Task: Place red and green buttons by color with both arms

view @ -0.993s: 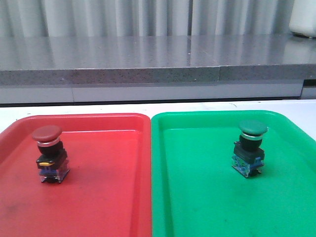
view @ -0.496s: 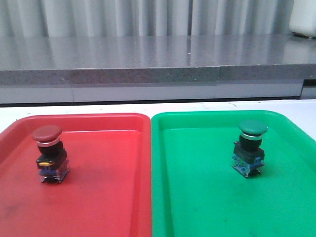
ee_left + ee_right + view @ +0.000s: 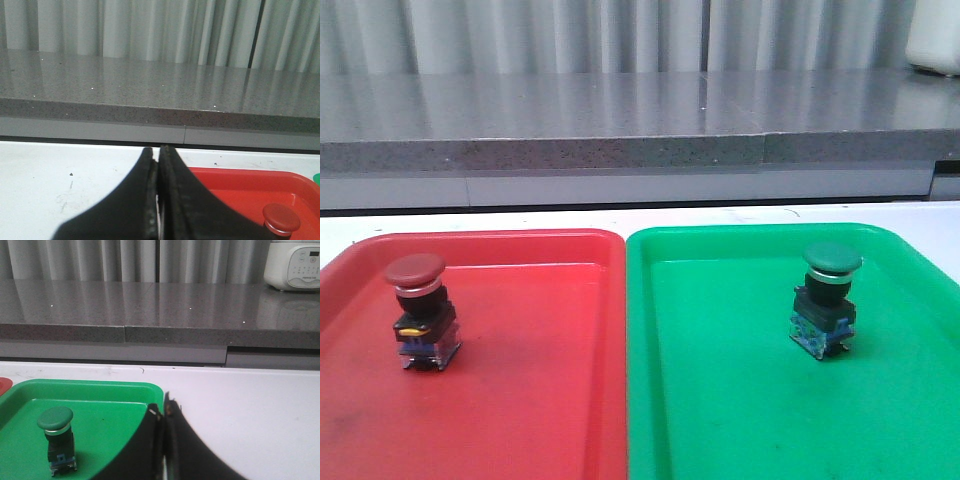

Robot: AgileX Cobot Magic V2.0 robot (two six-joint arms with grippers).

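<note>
You have one red button (image 3: 419, 310) upright in the red tray (image 3: 540, 400) and one green button (image 3: 827, 298) upright in the green tray (image 3: 720, 400). Your left gripper (image 3: 159, 155) and right gripper (image 3: 164, 412) are both closed, empty.

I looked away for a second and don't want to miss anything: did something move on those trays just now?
Nothing visibly changed. The red button stands in the red tray and the green button in the green tray, exactly as before. No arm enters the front view.

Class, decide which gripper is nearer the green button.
Right. The right gripper, shut, has the green button close beside it in its view; the left gripper sees only the red button.
</note>
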